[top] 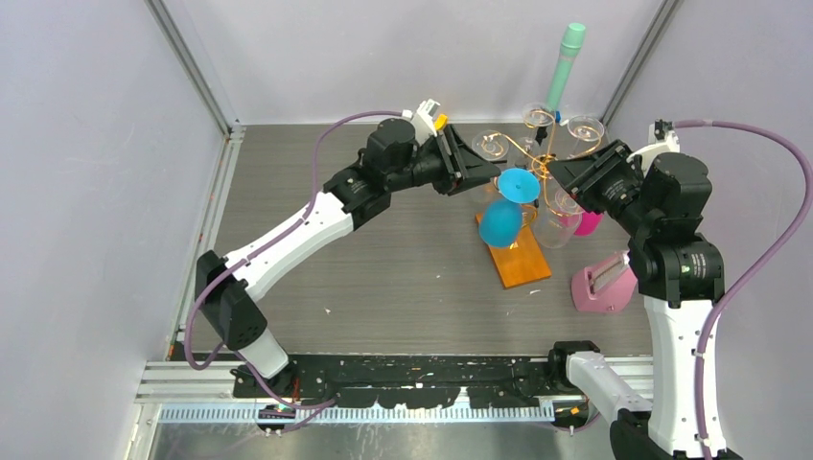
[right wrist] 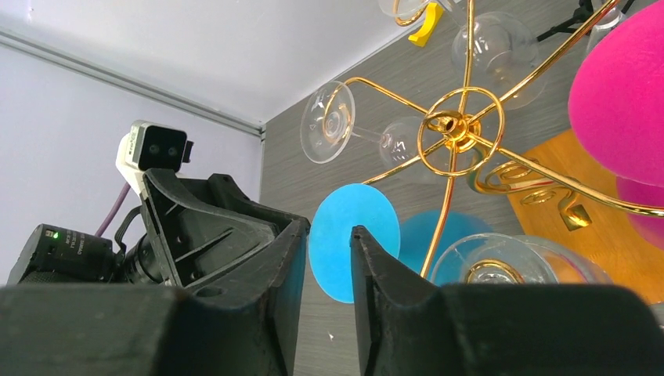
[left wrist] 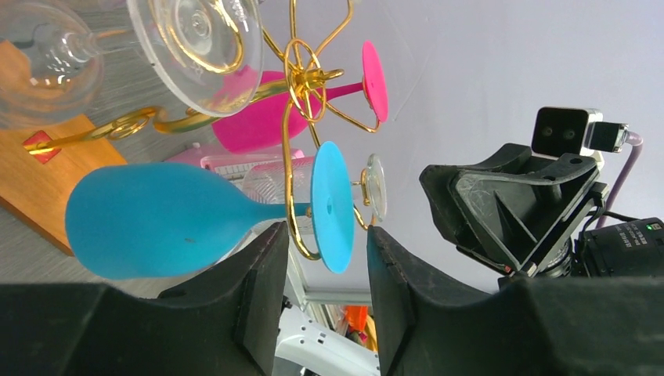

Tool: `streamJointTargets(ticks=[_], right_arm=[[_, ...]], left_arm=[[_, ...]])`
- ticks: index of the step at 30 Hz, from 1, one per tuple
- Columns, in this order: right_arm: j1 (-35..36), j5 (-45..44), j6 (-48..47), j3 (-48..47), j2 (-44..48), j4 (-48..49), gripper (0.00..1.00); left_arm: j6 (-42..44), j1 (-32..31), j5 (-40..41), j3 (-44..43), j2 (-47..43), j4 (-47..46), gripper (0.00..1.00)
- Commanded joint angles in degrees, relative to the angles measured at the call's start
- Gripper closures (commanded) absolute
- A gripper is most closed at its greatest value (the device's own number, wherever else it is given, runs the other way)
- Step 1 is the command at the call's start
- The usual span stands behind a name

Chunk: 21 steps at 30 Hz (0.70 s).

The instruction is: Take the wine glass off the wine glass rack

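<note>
The wine glass rack [top: 540, 168] is a gold wire stand on an orange-brown wooden base [top: 518, 257]. A blue wine glass [top: 501, 222] hangs upside down on it, with its round foot [top: 519, 184] up on a wire arm. A pink glass [top: 588, 223] and several clear glasses also hang there. My left gripper [top: 487, 169] is open just left of the blue foot. In the left wrist view the foot [left wrist: 333, 205] sits just beyond the gap of the gripper [left wrist: 325, 244]. My right gripper [top: 563, 174] is open and empty on the rack's right. The blue foot [right wrist: 351, 239] shows beyond the right gripper [right wrist: 329, 239].
A tall teal-capped tube [top: 566, 62] stands behind the rack. A pink holder [top: 602, 285] sits at the right near my right arm. Enclosure walls stand close on the left, back and right. The two grippers face each other across the rack.
</note>
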State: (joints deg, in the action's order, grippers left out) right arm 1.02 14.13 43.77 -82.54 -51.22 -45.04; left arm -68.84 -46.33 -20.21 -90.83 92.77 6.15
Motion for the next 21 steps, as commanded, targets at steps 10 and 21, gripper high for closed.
streamJointTargets(ticks=[10, 21], right_arm=[[-0.2, 1.3, 0.4, 0.7, 1.6, 3.0, 0.71], [-0.2, 1.4, 0.8, 2.1, 2.2, 3.3, 0.71]], left_arm=[[-1.5, -2.2, 2.2, -4.6, 1.1, 1.7, 0.61], [-3.3, -3.9, 7.3, -3.3, 0.2, 3.6, 0.55]])
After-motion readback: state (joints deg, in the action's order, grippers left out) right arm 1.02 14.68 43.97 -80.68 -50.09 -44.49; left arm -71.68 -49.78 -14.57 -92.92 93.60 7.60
